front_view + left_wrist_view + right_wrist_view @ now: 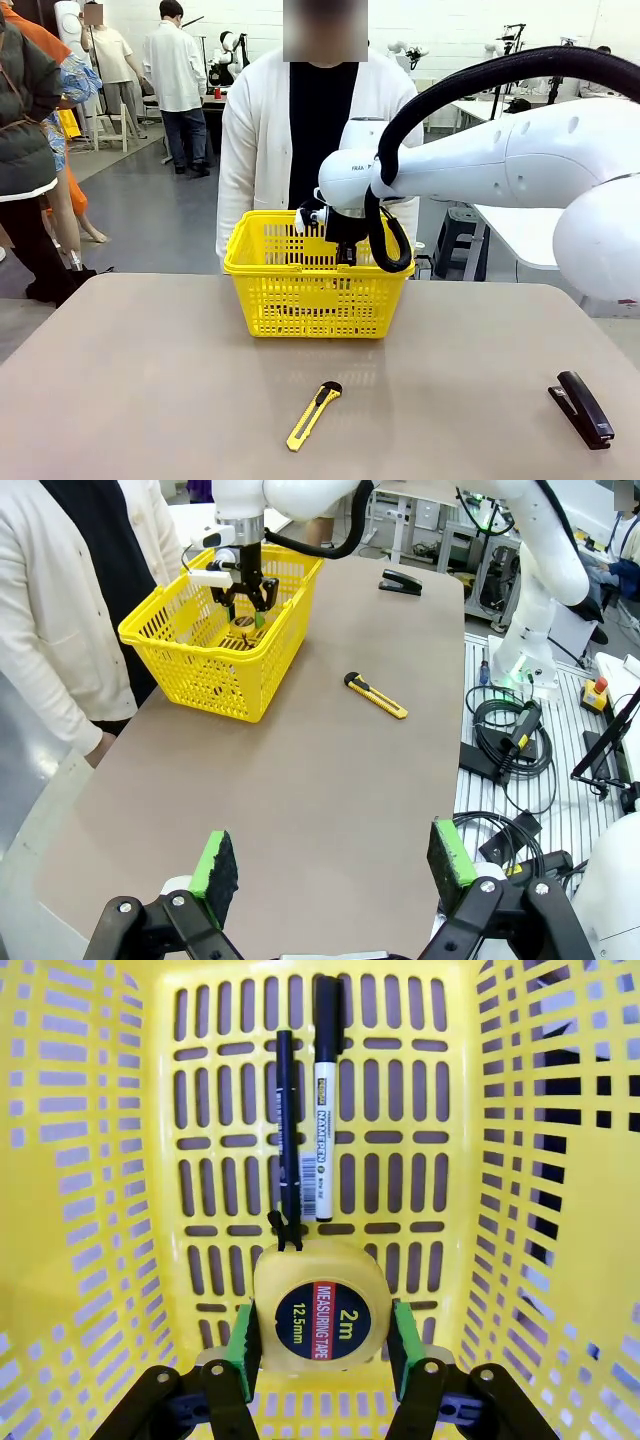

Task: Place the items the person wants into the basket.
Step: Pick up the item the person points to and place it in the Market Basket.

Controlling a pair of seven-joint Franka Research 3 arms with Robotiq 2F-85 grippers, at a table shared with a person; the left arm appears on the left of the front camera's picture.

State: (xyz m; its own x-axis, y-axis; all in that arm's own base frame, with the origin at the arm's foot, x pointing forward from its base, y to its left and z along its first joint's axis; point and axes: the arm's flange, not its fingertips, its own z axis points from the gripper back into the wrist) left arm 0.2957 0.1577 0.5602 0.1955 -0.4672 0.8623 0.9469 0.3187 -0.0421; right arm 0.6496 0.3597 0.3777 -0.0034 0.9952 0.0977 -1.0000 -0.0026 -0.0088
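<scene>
Front view is showing the person (290,120) standing at the far edge of the table (150,400), just behind the yellow basket (300,300), while the right arm is reaching over it and dipping the right gripper (345,245) inside. Between that gripper's green pads (243,1345) the tape measure (322,1310) is sitting clamped, hanging above the basket floor. Beyond its fingertips the marker (325,1110) and the slim pen (287,1130) are lying side by side on the slotted bottom. Well away from the basket, the left gripper (335,865) is hovering over bare tabletop with its fingers spread wide, holding nothing. Nearer the robot, the utility knife (314,414) and the stapler (581,408) are lying on the table.
</scene>
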